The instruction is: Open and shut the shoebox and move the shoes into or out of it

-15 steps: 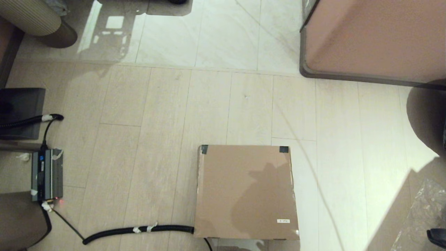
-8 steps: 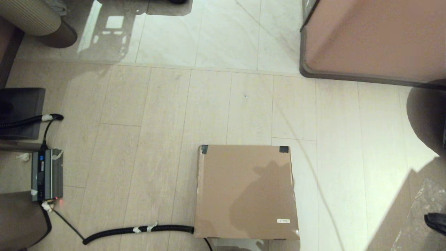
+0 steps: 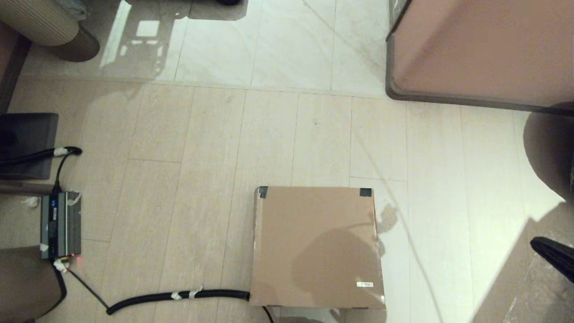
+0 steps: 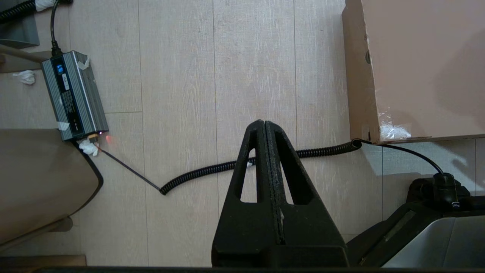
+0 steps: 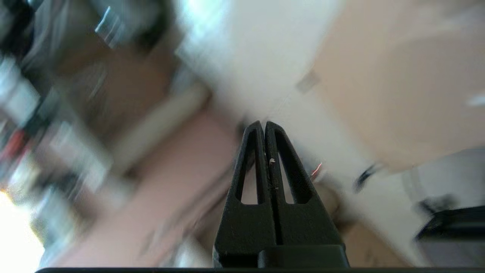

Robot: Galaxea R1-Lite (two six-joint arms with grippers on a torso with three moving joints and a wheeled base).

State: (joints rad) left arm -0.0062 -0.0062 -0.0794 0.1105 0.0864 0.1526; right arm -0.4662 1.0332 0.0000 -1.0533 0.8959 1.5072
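The shoebox (image 3: 316, 246) sits on the pale wood-plank floor (image 3: 202, 179) near the bottom middle of the head view, its plain brown lid flat and shut; dark tape (image 3: 263, 192) marks the two far lid corners and a small white sticker (image 3: 364, 284) lies near the near right corner; the shoes cannot be seen

The left gripper (image 4: 264, 125) hangs above bare floor to the left of the shoebox (image 4: 416, 68), its two black fingers pressed together with nothing between them; it does not appear in the head view; a black coiled cable (image 4: 257, 163) runs across the floor beneath it, ending against the box's near left corner

The right gripper (image 5: 264, 125) has its fingers closed flat against each other, empty; the scene behind it is smeared and hard to read, though a tan surface that may be the box fills one side; in the head view only a dark part of the right arm (image 3: 554, 252) shows at the right edge, well apart from the shoebox

A grey power brick (image 3: 60, 224) with a small red light lies on the floor at the far left, the coiled cable (image 3: 179, 297) leading from near it to the box; a large pinkish-brown dark-rimmed furniture block (image 3: 480, 49) stands at the far right, on the marble-look tiles (image 3: 269, 40)
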